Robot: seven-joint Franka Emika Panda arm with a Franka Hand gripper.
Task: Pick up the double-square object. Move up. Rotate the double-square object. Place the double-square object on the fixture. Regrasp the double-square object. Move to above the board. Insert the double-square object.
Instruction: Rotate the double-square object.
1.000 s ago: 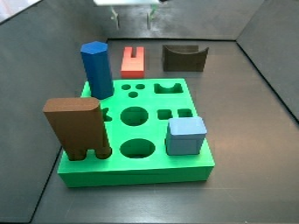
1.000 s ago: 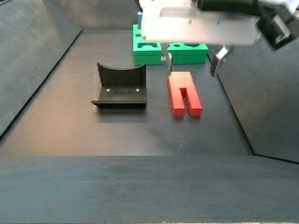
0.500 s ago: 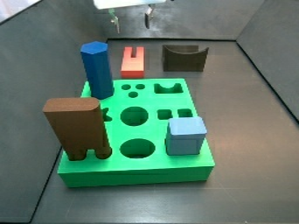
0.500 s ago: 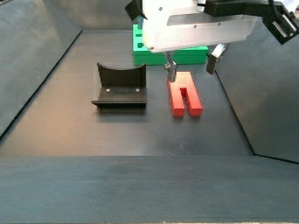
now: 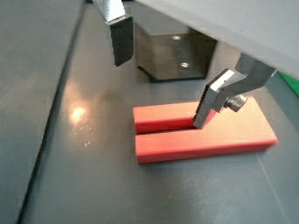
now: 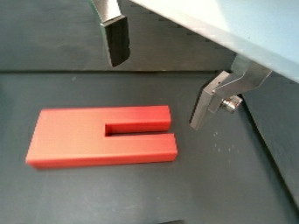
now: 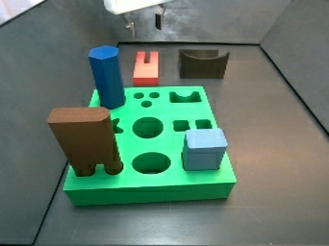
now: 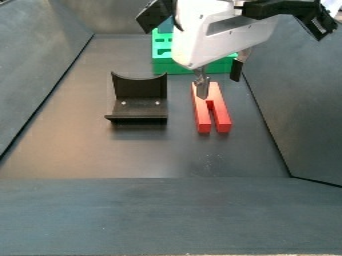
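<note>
The double-square object (image 8: 211,108) is a red grooved block lying flat on the dark floor, between the fixture (image 8: 136,97) and the right wall; in a side view it (image 7: 146,67) lies just behind the green board (image 7: 154,183). My gripper (image 8: 217,80) hangs open just above the red block's far end, nothing between its fingers. In both wrist views the fingers (image 5: 117,39) (image 6: 207,101) stand wide apart over the red block (image 5: 205,136) (image 6: 103,137). The fixture (image 5: 176,54) sits beyond it.
On the board stand a blue prism (image 7: 107,77), a tall brown block (image 7: 84,141) and a light-blue cube (image 7: 205,149). Sloping dark walls (image 8: 40,90) enclose the floor on both sides.
The gripper has turned in place over the red block, its fingers still close above the block's far end. The block and the other pieces have not moved.
</note>
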